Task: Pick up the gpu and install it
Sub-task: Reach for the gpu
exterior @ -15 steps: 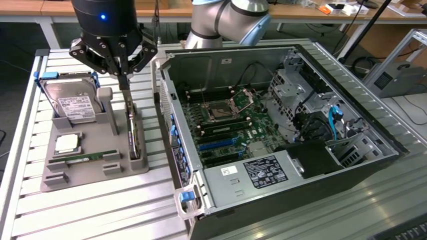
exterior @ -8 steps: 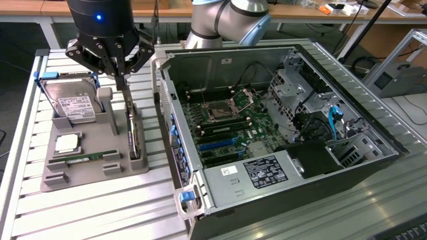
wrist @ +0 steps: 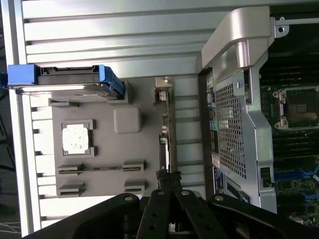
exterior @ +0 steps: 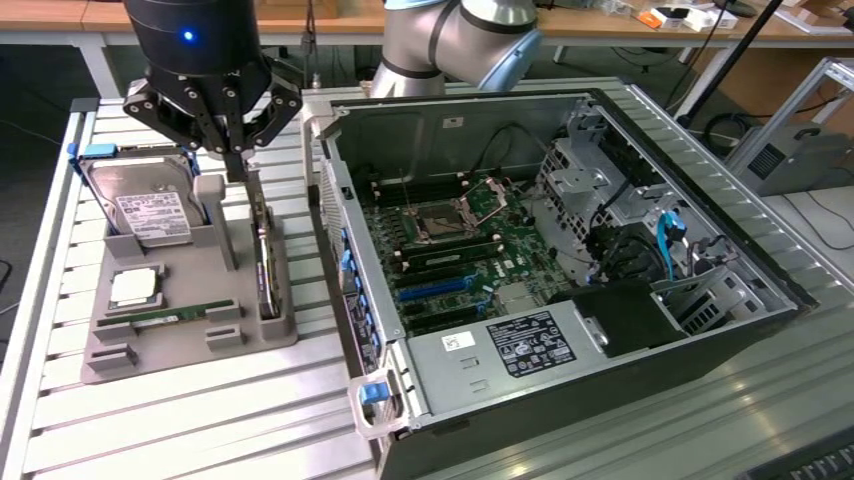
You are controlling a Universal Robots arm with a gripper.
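One gpu (exterior: 268, 268), one hard drive (exterior: 154, 213)

Matt black gripper (exterior: 240, 172), matt plastic tray (exterior: 187, 352)

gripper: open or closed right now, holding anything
Gripper: closed, fingers together just above one end of the gpu, which stands on edge in the tray; cannot tell whether it touches the card.

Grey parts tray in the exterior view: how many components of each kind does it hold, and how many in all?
Hard drive: 1
CPU: 1
Memory stick: 1
GPU: 1
Total: 4
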